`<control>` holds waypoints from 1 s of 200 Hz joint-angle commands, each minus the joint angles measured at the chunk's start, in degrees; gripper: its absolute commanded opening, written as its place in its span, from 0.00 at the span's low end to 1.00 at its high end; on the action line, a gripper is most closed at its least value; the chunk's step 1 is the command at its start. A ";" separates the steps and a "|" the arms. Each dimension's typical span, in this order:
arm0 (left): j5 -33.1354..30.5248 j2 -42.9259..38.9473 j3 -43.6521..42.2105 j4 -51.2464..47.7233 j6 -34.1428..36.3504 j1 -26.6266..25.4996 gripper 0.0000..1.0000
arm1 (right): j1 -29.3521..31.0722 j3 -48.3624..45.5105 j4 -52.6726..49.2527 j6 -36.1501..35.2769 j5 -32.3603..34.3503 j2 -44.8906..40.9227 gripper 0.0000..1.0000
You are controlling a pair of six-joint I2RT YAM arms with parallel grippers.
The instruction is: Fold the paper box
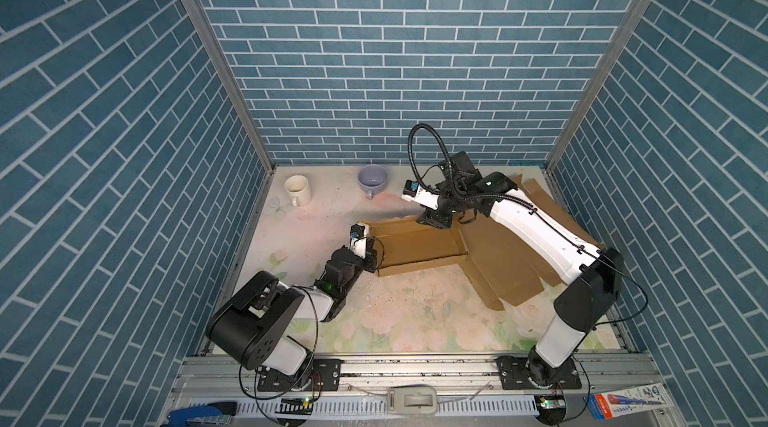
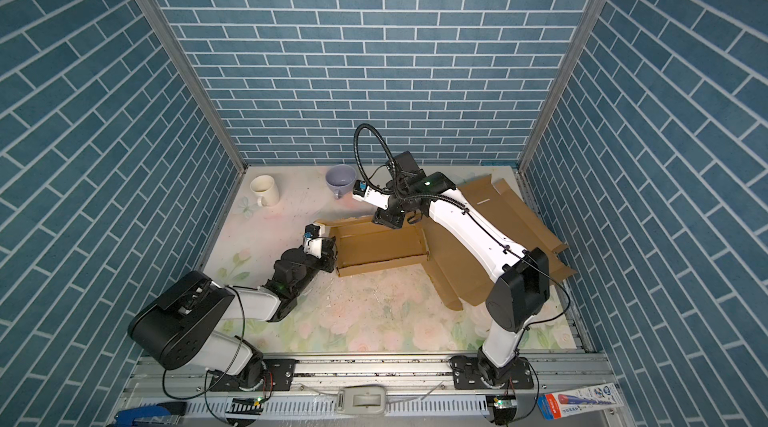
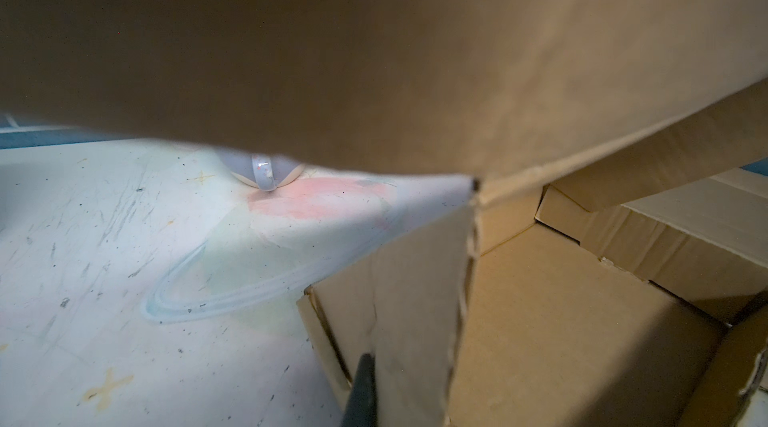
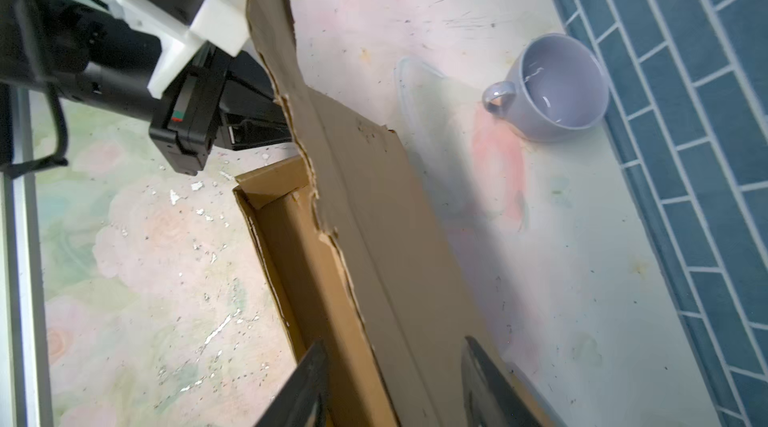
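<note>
Closest, at 6 o'clock: mounting rail (image 1: 415, 366) with both arm bases. Beyond it, floral table (image 1: 415, 321), scuffed and flecked along the near edge.

Next in, at 9 o'clock of the paper box (image 1: 419, 248): left fingers (image 3: 362, 387), pressed together on the short end wall (image 3: 415, 321). Only one dark finger visible in the left wrist view, flat against the wall's outer face; partner hidden behind the card. Judged purpose: holding that wall upright and anchoring the tray against sliding.

Centre of table: box itself, partly formed. Shallow tray with near long wall and both end walls raised. Big unfolded lid panels (image 1: 511, 275) sprawled flat toward 3 to 4 o'clock, under the right arm (image 1: 536, 229).

Further, at 12 o'clock of the tray: right fingers (image 4: 309, 387), spread, straddling the far long flap (image 4: 374, 196) from above. Contact with the card: cannot tell. Ragged, torn edge on that flap. Judged step in hand: turning this flap over into the tray to make the far wall, hence one arm bracing, one arm folding. Lid not yet closed.

Farthest, near the back wall: lavender cup (image 1: 372, 180) at 12 o'clock, cream mug (image 1: 297, 189) at 11, both well apart from the box and no part of the work.
</note>
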 commanded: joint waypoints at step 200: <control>-17.32 -44.39 10.79 -64.09 -3.20 0.23 0.52 | 3.72 -25.47 14.45 -2.40 -0.84 -7.13 0.13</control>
